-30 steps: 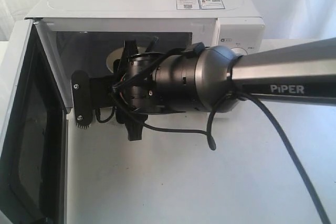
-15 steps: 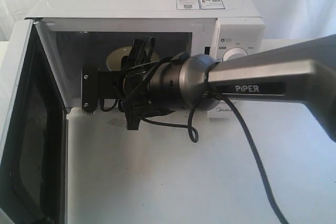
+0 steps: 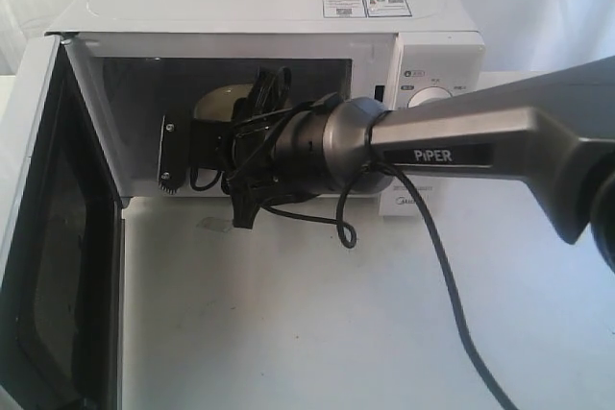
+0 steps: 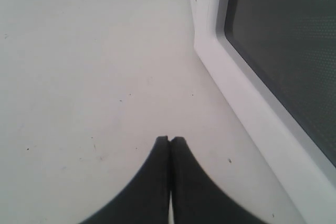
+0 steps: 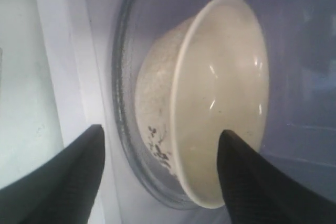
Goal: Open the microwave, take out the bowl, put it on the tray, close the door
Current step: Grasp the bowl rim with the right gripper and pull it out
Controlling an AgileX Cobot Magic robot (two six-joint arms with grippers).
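The white microwave (image 3: 240,2) stands at the back with its door (image 3: 43,237) swung wide open to the left. Inside the cavity the cream bowl (image 3: 217,101) sits on the glass turntable (image 5: 122,103), mostly hidden behind my right arm in the exterior view. My right gripper (image 5: 161,129) is open at the bowl (image 5: 226,77): one finger lies over the bowl's inside, the other outside it by the cavity's front lip. My left gripper (image 4: 169,139) is shut and empty, high over the table beside the open door (image 4: 252,103). No tray is in view.
The right arm (image 3: 452,146) and its cable (image 3: 452,276) cross the table (image 3: 317,333) in front of the microwave. A round knob (image 3: 434,96) shows on the panel right of the cavity. The open door stands along the table's left side.
My right arm has pushed deeper into the cavity, its gripper moving slightly down and toward the bowl. The door and bowl have not moved.
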